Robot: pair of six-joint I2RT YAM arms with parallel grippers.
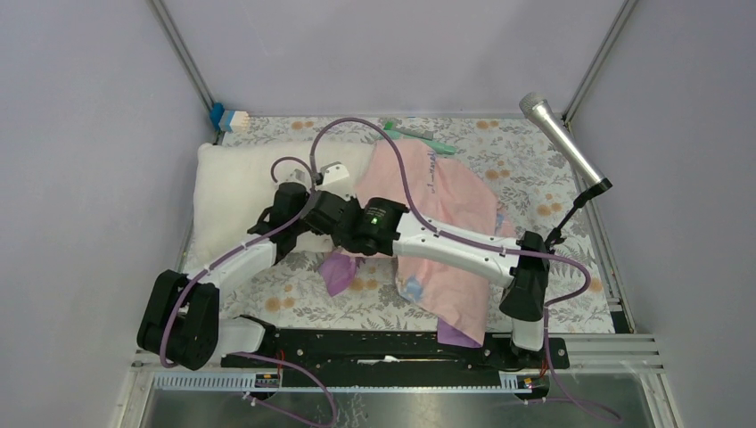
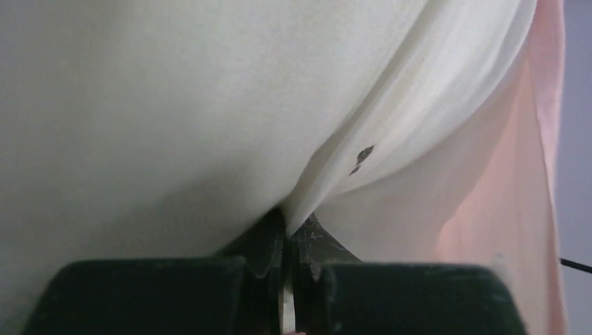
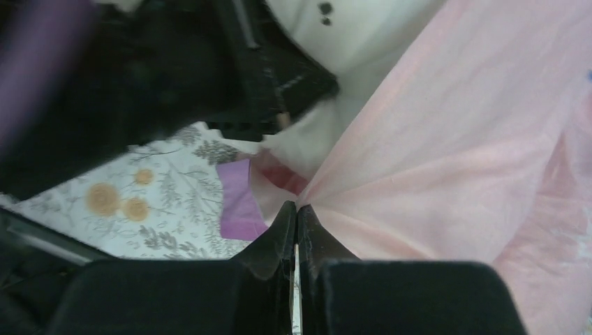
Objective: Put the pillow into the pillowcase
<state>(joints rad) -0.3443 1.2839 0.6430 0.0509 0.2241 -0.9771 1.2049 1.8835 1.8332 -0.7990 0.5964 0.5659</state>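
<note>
On floral cloth [image 1: 521,165]: left gripper [image 2: 287,225] pinches pillow [image 2: 174,105]; right gripper [image 3: 296,218] pinches pillowcase [image 3: 454,139].

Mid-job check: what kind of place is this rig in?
Probably a lab recording booth: plain grey walls on metal frame posts, a microphone on a stand, and a floral table cloth.

The pillow [image 1: 236,192] is big, soft and cream white. It lies flat on the far left part of the flowery table cloth [image 1: 535,178]. It has two tiny dark spots near one fold. The pillowcase [image 1: 450,201] is thin and pale pink, with purple inside. It lies all crumpled across the middle of the cloth, from the far side to the near edge. It touches the pillow's right end.
</note>
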